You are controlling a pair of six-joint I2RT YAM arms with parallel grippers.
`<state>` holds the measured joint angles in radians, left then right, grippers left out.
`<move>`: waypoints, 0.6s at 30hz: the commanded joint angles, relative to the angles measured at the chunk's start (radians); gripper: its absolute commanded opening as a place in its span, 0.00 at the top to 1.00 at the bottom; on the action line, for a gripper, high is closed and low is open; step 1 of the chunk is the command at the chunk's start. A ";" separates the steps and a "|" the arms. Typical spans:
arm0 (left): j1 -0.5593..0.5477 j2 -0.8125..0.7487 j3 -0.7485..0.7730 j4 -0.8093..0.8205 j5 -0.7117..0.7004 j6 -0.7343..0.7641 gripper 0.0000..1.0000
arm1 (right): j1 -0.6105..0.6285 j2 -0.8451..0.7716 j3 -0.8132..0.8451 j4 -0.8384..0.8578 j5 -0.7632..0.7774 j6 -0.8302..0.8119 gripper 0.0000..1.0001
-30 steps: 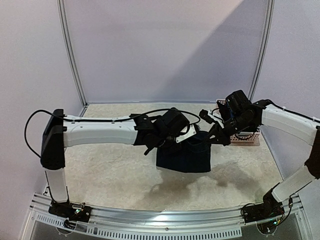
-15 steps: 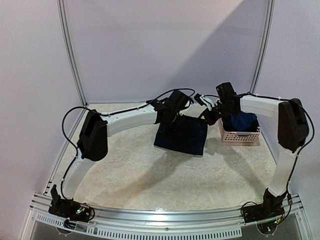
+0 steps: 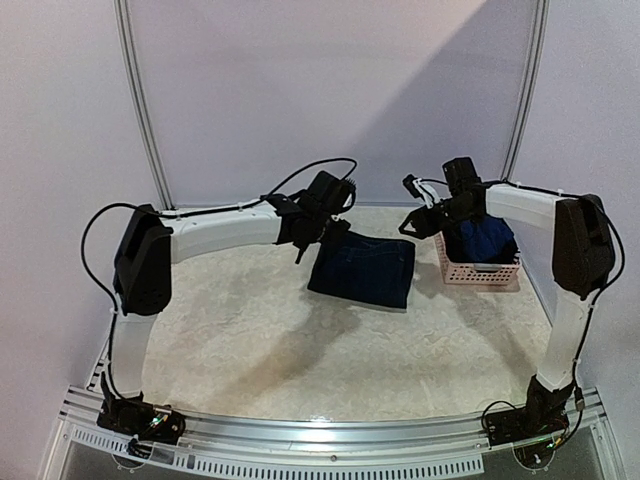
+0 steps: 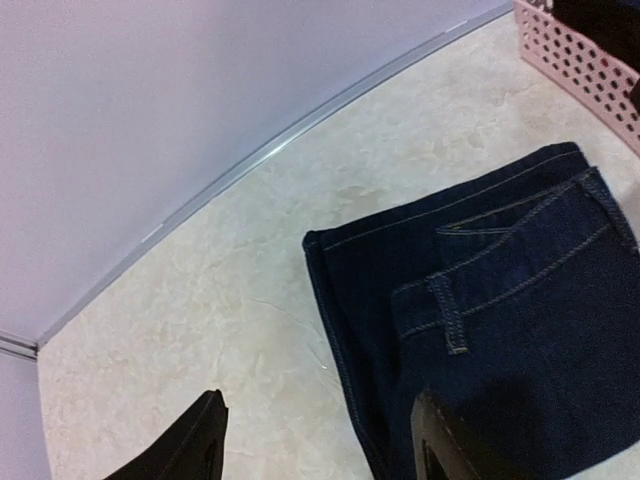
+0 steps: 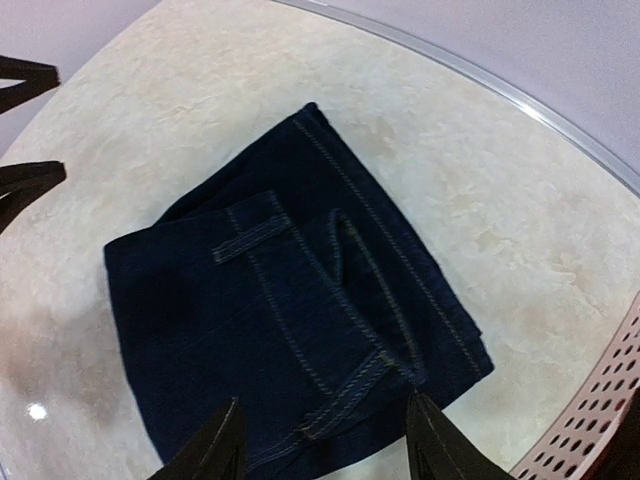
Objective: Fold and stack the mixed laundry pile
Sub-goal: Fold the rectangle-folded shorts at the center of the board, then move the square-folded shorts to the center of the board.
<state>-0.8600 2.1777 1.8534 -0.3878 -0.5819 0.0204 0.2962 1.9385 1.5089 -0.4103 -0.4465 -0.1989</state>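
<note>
Item: denim piece [image 3: 362, 270], folded, now laid flat on the table [image 3: 250, 330] beside the pink basket [image 3: 480, 277]. Your left gripper [image 4: 318, 420] and right gripper [image 5: 322, 440] have let go, jaws apart and empty. Next garment [image 3: 487, 240], apparently navy, waits in the basket.

Left arm [image 3: 220, 232]: you see smooth white shell links, a bulky black elbow block and a black wrist.
Right arm [image 3: 528, 205]: the same white links and black elbow block.
Cables [image 3: 300, 172]: thin black loops running outside your arms.
Bases [image 3: 140, 420]: black and squat.
Left gripper [image 4: 318, 452]: matte black fingers [image 4: 205, 445], flat-sided, tapering.
Right gripper [image 5: 325, 450]: matching black fingers.
</note>
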 commanded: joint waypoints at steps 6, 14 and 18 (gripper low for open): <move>0.057 -0.089 -0.180 -0.068 0.357 -0.283 0.35 | 0.094 -0.039 -0.108 -0.124 -0.090 -0.058 0.45; 0.149 -0.047 -0.247 0.009 0.649 -0.376 0.35 | 0.137 0.028 -0.120 -0.170 -0.055 -0.086 0.45; 0.149 -0.001 -0.237 0.003 0.695 -0.372 0.37 | 0.146 0.074 -0.094 -0.196 -0.029 -0.086 0.45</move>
<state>-0.7074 2.1242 1.5986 -0.3988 -0.0185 -0.3222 0.4286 1.9606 1.3972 -0.5549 -0.5045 -0.2695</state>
